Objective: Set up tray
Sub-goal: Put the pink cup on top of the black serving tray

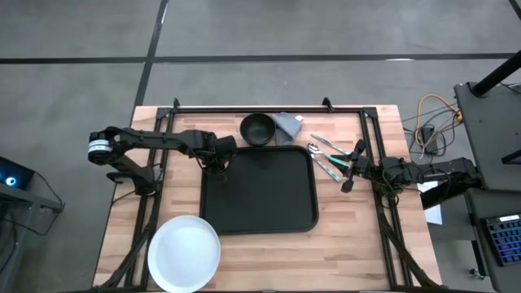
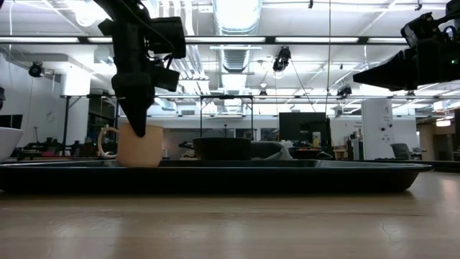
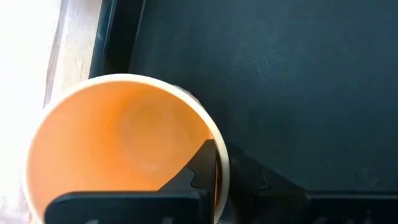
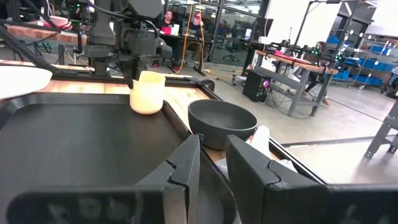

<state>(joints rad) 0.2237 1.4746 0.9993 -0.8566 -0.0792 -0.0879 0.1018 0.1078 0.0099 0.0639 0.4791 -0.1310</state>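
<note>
At centre frame in the high view, the tray [image 1: 269, 191] is lying flat on the table [image 1: 358, 252]. At its upper-left corner, the left gripper [image 1: 218, 163] is pinching the cup [image 3: 124, 149] wall, placing it. Next: release. The right gripper [image 1: 348, 169] is waiting at right, fingers slightly parted, grasping nothing.

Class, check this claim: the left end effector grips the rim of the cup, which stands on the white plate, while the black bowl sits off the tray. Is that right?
Not quite. The cup stands on the black tray, in a corner, not on the white plate; the high and right wrist views show it. The left end effector does grip its rim, and the black bowl sits off the tray.
</note>
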